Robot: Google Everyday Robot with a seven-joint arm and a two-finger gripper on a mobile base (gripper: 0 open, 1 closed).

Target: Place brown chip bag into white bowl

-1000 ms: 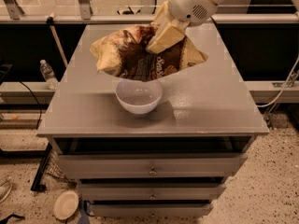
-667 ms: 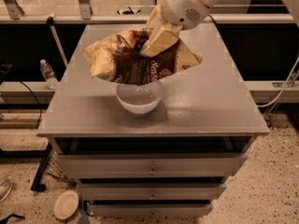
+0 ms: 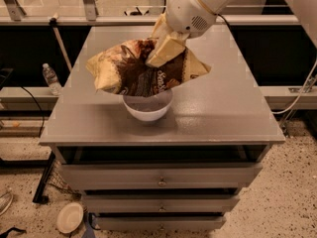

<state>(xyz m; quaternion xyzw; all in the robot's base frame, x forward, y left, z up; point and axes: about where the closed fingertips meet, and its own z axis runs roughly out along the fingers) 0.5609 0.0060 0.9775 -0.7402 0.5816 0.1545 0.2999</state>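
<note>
The brown chip bag (image 3: 143,71), dark brown in the middle with pale yellow-tan ends, hangs across the white bowl (image 3: 147,108) and covers its rim at the back; it is wider than the bowl. My gripper (image 3: 159,53) comes down from the upper right and is shut on the bag's top middle with its tan fingers (image 3: 166,51). The bowl stands near the front middle of the grey table top (image 3: 223,108). Whether the bag's underside rests on the bowl I cannot tell.
The table is a grey cabinet with drawers (image 3: 161,180) below. A water bottle (image 3: 51,78) stands on a ledge at the left. A flat pale plate (image 3: 69,217) lies on the floor at the lower left. A cable (image 3: 297,95) runs at the right.
My gripper has moved the chip bag toward the front and down, from above and behind the bowl to directly over it, so the bag now covers the bowl's rear rim.
</note>
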